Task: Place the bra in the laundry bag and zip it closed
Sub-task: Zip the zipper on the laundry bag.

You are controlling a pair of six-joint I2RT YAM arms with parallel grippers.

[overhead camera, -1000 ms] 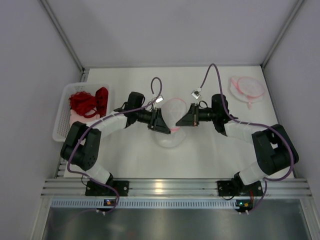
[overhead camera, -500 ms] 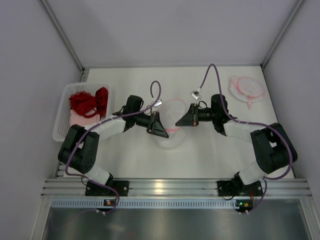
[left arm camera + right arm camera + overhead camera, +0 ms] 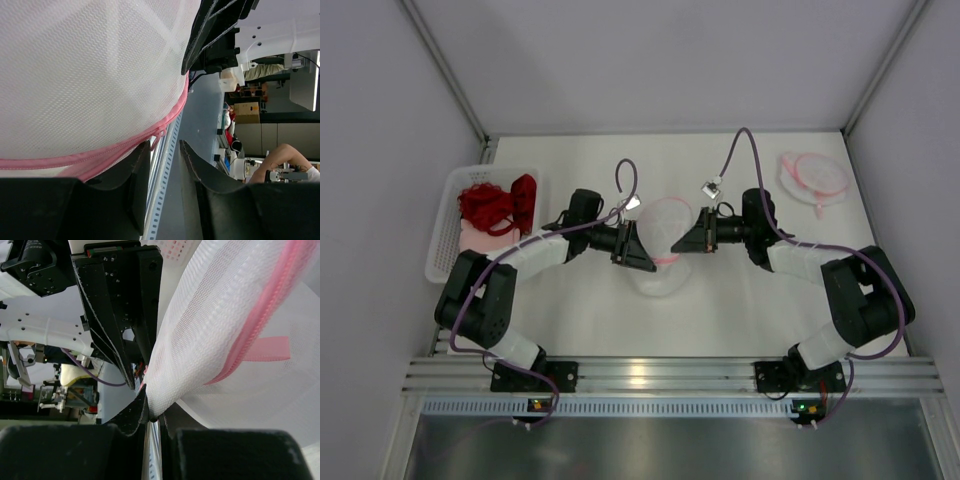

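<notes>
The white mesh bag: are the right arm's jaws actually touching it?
Touching. The right wrist view shows the mesh bag fabric pinched between the right gripper and its shut jaws.

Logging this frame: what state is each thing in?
laundry bag: held up between both grippers, zip extent unclear
left gripper: jaws slightly apart, zip pull at its tips
right gripper: shut on the laundry bag mesh
basket: holds red bras
second bag: lying flat, nothing touching it

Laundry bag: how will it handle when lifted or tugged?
Probably floppy: the laundry bag creases where the right gripper pinches it. Likely light, being thin mesh. Its pink zipper band looks stiffer, holding a curve.
</notes>
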